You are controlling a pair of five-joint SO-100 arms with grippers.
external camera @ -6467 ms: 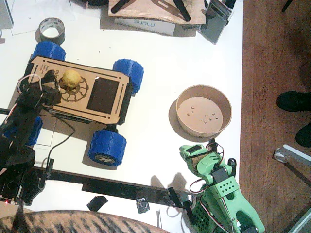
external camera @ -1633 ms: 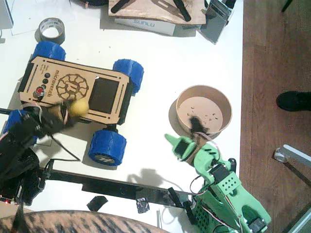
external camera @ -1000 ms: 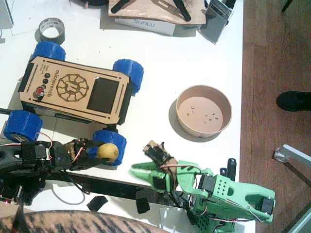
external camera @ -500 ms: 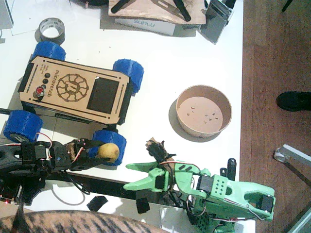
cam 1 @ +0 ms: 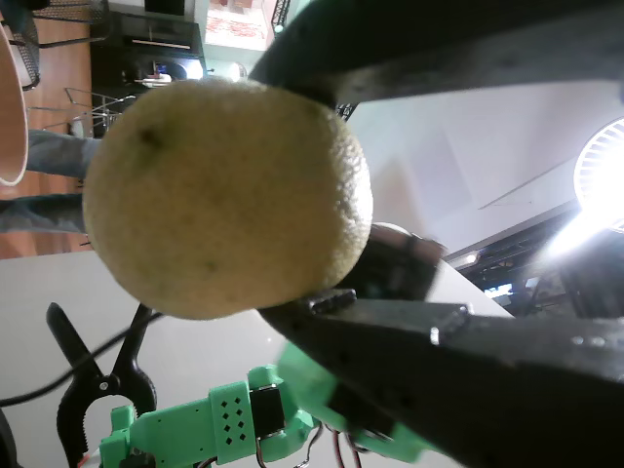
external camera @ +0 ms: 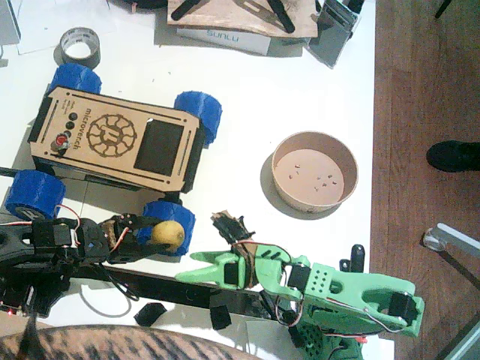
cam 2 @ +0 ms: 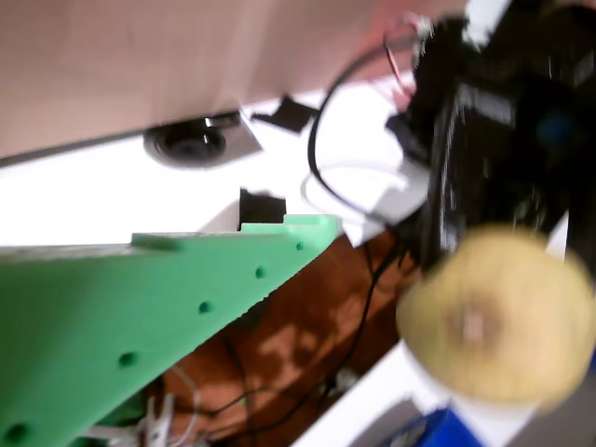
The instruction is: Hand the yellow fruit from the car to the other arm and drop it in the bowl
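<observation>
Lemon pinched in the black arm's gripper, green gripper approaching with its jaws apart.

The left gripper point(external camera: 150, 232) clamps the yellow fruit point(external camera: 168, 234) beside the car point(external camera: 116, 139) wheel; the right gripper point(external camera: 193, 268) gapes just short (blurred in its wrist view). A mistimed release risks a roll off the near table point(external camera: 247, 82) edge; the bowl point(external camera: 314, 172) sits across open tabletop.
</observation>
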